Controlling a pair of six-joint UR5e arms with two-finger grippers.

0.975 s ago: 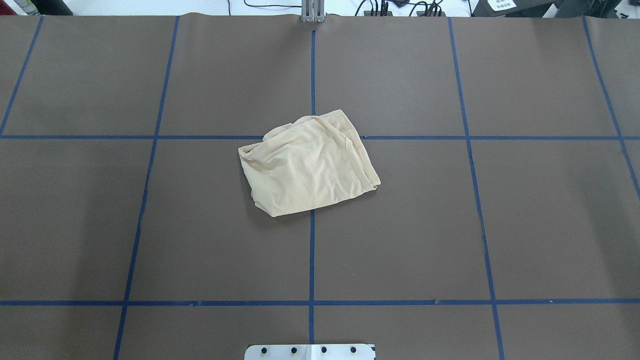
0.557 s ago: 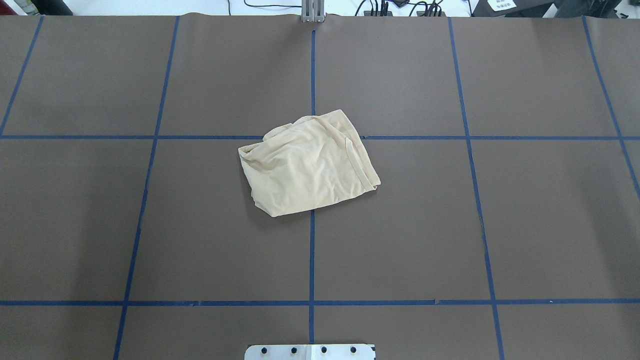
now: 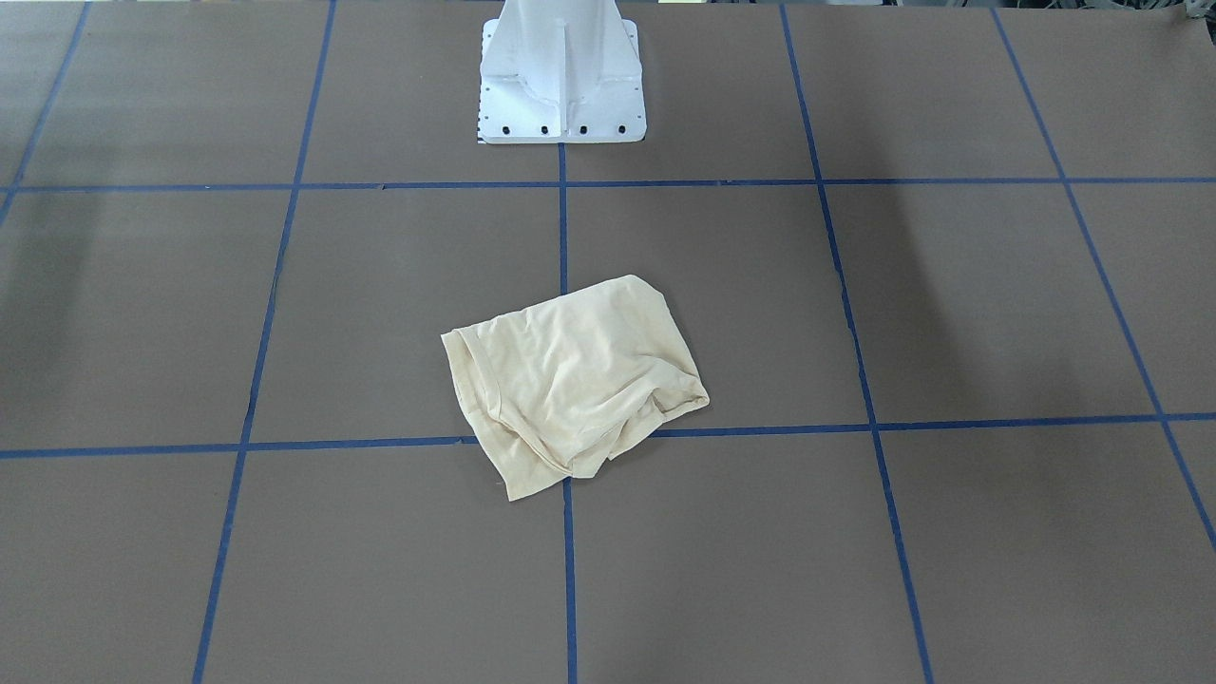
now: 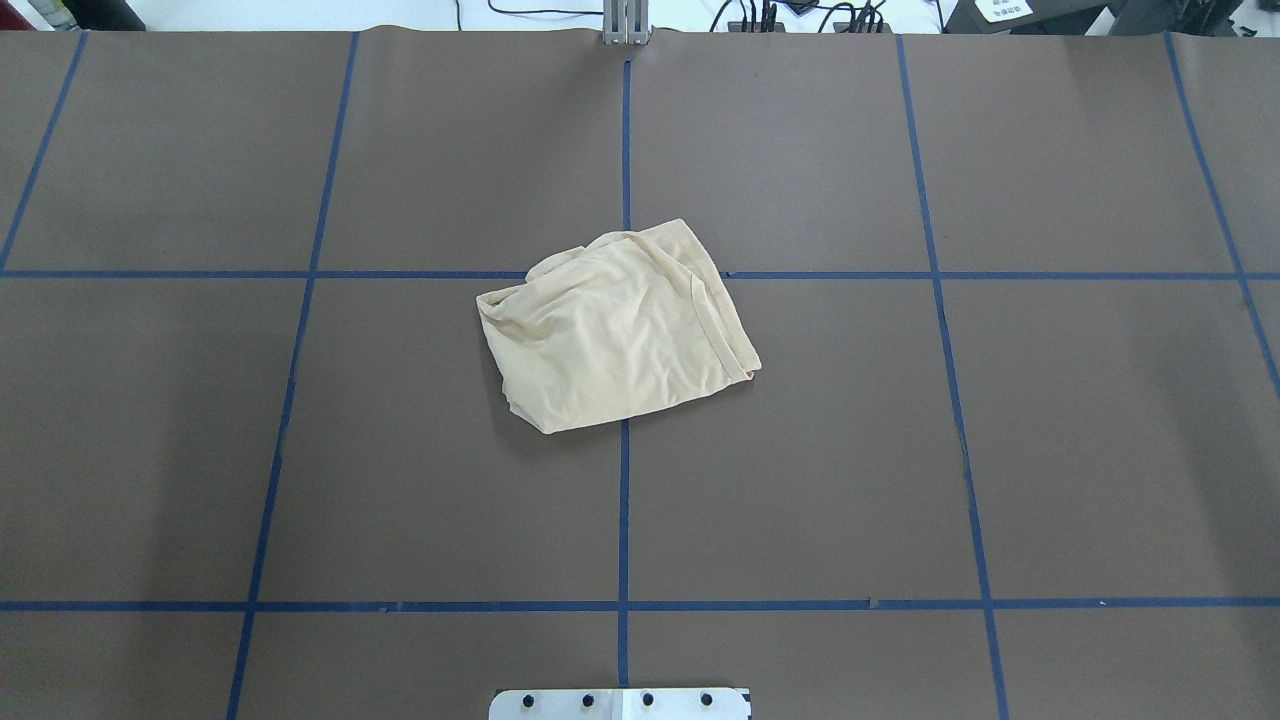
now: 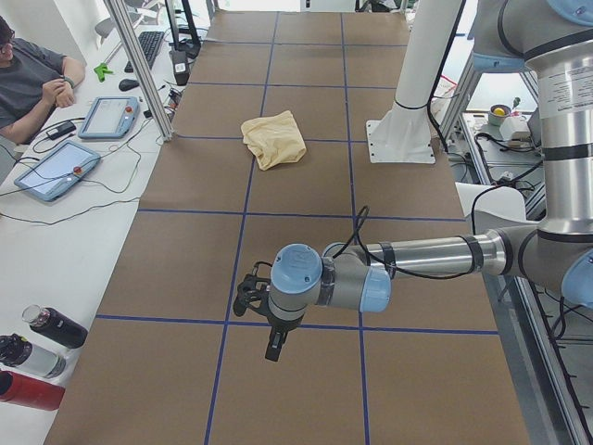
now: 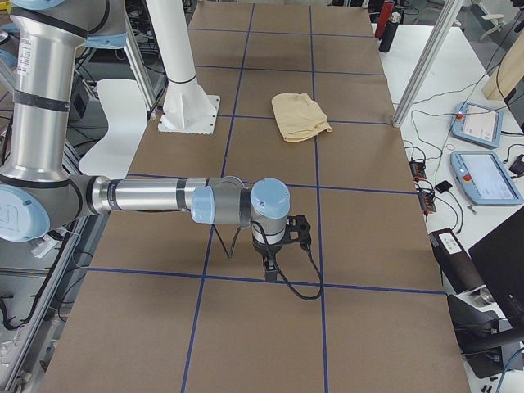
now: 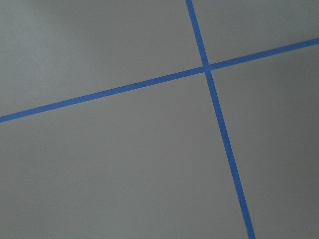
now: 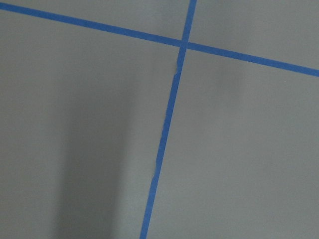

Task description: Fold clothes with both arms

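The pale cream-yellow shirt [image 4: 615, 325] lies folded into a small rumpled bundle at the middle of the brown table; it also shows in the front-facing view [image 3: 573, 382] and small in the side views [image 5: 274, 139] [image 6: 300, 115]. No print shows. My left gripper [image 5: 275, 348] hangs over the table far from the shirt, at the table's left end. My right gripper [image 6: 270, 268] hangs over the right end, also far from it. Both show only in the side views, and both are open. Both wrist views show only bare mat.
Blue tape lines [image 4: 624, 500] divide the brown mat into squares. The white pedestal base [image 3: 560, 71] stands at the robot's side. An operator [image 5: 32, 79], tablets [image 5: 56, 167] and bottles [image 5: 37, 357] are on the white bench beyond the far edge.
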